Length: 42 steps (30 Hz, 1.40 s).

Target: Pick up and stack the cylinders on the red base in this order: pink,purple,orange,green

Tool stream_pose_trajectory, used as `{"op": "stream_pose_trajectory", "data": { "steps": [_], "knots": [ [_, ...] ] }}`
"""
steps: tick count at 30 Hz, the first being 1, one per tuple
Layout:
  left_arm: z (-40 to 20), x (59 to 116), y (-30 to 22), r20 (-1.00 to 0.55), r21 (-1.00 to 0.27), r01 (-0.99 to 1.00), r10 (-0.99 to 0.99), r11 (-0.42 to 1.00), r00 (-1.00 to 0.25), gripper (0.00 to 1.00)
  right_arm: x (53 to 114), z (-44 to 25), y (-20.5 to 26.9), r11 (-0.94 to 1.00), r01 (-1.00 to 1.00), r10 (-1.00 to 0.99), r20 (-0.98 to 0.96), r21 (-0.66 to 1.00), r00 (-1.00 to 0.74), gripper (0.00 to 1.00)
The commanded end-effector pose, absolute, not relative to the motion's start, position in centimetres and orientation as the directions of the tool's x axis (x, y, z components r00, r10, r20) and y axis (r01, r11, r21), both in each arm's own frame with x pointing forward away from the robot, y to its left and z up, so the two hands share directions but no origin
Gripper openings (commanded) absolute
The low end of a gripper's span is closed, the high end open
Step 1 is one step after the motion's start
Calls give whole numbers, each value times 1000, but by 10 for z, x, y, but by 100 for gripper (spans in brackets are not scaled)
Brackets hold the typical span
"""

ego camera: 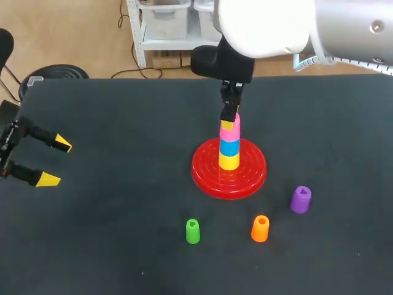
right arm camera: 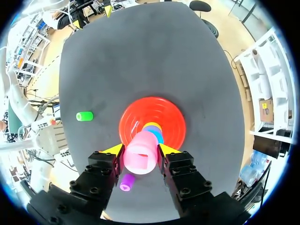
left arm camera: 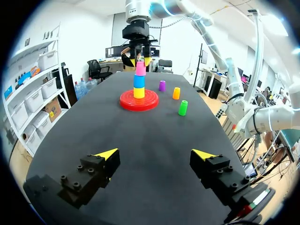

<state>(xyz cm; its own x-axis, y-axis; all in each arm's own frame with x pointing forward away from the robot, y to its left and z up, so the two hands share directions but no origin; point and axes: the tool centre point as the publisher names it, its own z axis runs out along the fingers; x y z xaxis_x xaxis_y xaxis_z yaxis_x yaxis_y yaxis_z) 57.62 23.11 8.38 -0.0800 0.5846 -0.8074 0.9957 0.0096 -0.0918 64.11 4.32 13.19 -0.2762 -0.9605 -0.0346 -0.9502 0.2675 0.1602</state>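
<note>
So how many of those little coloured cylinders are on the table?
6. Stacked on the red base: yellow, blue, then pink on top, held by the right fingers. Standing loose near it: green, orange, purple. None seems hidden.

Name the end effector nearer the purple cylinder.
Right. The right end effector holds the pink cylinder on the stack near the purple cylinder; the left end effector sits far across the table.
</note>
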Motion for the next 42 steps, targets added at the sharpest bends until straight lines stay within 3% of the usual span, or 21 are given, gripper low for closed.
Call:
{"op": "stream_pose_trajectory", "data": {
  "steps": [1, 42],
  "knots": [
    [83, 577, 232, -809, -90, 996, 583, 7, -78, 100, 642, 120, 43, 268, -949, -960, -34, 169, -277, 0],
    [83, 577, 232, -809, -90, 996, 583, 7, -78, 100, 651, 134, 42, 262, -953, -962, -38, 150, -270, 0]
  ]
}}
